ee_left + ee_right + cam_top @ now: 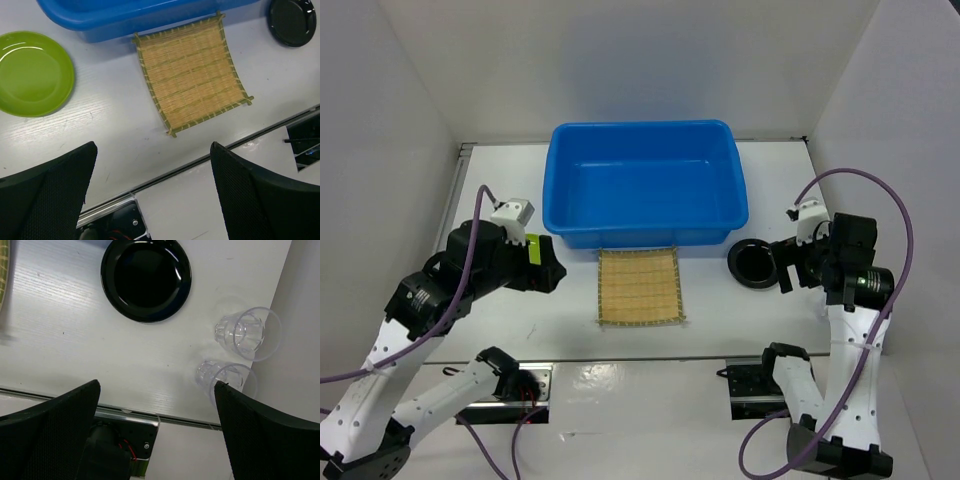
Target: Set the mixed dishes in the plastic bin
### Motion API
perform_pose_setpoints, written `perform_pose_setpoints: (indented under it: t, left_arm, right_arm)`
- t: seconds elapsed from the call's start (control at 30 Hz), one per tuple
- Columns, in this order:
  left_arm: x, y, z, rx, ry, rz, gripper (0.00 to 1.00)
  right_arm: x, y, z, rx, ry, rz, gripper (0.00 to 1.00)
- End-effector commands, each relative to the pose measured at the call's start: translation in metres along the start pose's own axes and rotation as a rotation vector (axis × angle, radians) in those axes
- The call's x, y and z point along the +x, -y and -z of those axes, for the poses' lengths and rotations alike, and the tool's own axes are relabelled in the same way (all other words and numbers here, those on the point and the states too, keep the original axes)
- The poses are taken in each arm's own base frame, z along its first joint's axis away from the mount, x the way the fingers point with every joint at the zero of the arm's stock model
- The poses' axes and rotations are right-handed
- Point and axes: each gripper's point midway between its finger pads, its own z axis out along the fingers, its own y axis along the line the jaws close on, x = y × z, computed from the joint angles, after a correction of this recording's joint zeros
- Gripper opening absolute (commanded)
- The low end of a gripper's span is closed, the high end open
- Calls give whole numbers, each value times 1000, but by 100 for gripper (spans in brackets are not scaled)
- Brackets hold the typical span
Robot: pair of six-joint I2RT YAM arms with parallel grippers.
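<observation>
Low in frame, the left pincer (153, 150) and right pincer (157, 387) gaped fully, both empty. Mid-frame lay the bamboo mat (639, 286), green plate (34, 73), black dish (753, 263) and clear cups (247, 333), with the blue bin (560, 215) above them. Nothing was binned yet; the first pick probably needed a descent onto one dish

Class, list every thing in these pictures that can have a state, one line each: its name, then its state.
plastic bin, upright, empty
bamboo mat, flat on the table, outside the bin
green plate, on the table, empty
black dish, on the table, empty
clear cups, two, standing, empty
left gripper, open, empty
right gripper, open, empty
</observation>
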Motion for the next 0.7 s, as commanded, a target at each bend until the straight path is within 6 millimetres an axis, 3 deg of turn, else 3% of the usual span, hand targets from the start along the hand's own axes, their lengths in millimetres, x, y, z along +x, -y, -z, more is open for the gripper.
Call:
perform_pose_setpoints:
  t: [0.0,0.13,0.23,0.33,0.37,0.43,0.5,0.57,0.67]
  left_arm:
    - [-3,18,-8,88,7,24,100]
    - [11,8,-18,34,-66,12,100]
    - [-5,-3,2,-30,-8,-19,100]
    - [-26,-18,30,-107,100,-43,100]
    - [-28,-23,35,-128,122,-51,100]
    - [-34,-29,43,-161,164,-46,100]
    - [-32,-31,39,-161,167,-56,100]
    - [-29,-27,32,-133,166,-71,100]
    - [-29,-26,38,-117,185,-69,100]
  right_arm:
    - [5,-1,-1,-9,-24,21,99]
    - [-14,9,-10,-26,-17,99,99]
    - [-23,28,-35,27,-70,125,99]
    - [-30,54,-73,100,-161,71,99]
    - [-25,54,-95,68,-225,58,99]
    - [-36,53,-113,28,-230,20,99]
    - [-36,50,-138,-25,-279,-13,99]
    - [-47,41,-146,-105,-270,-26,98]
    - [-43,7,-155,-303,-322,-34,98]
